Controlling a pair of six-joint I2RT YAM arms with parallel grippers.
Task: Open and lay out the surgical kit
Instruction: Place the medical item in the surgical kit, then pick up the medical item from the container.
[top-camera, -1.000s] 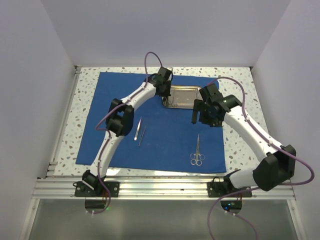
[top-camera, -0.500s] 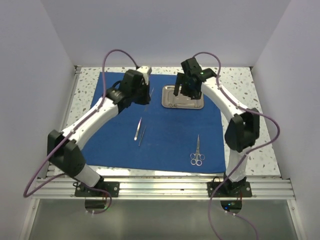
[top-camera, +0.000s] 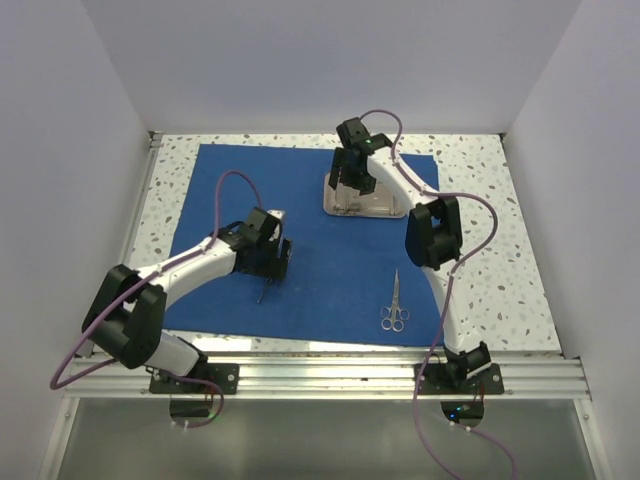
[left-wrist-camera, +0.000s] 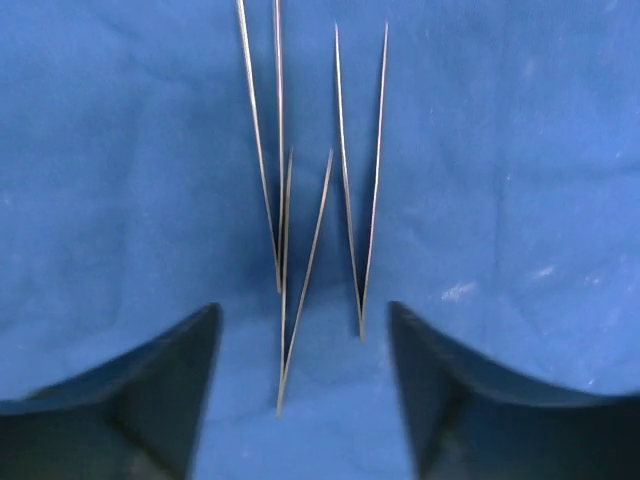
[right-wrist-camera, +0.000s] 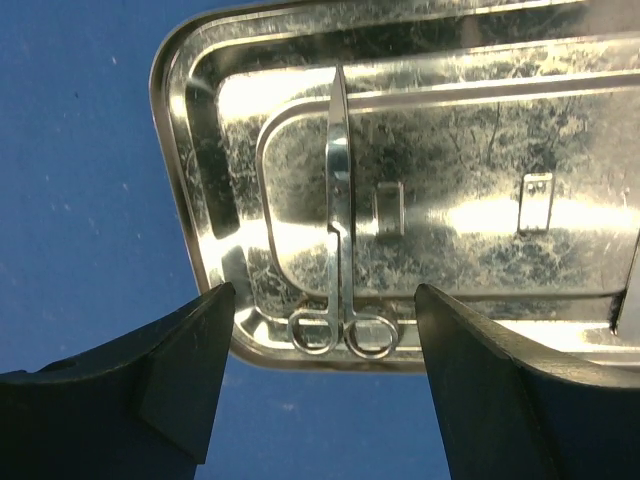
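The left jaws moved onto the tweezers (left-wrist-camera: 360, 305), right jaws over the tray (right-wrist-camera: 470, 215).

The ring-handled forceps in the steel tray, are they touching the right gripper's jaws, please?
Apart. The right wrist view shows the forceps lying in the tray between the open jaws of the right gripper, bare tray visible either side of the rings.

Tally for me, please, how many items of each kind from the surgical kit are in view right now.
Blue cloth: 1
Steel tray: 1
Ring-handled instruments: 2, one on the cloth and one in the tray
Tweezers: 3, all on the cloth
Flat-handled instrument: 1, in the tray
Total: 8
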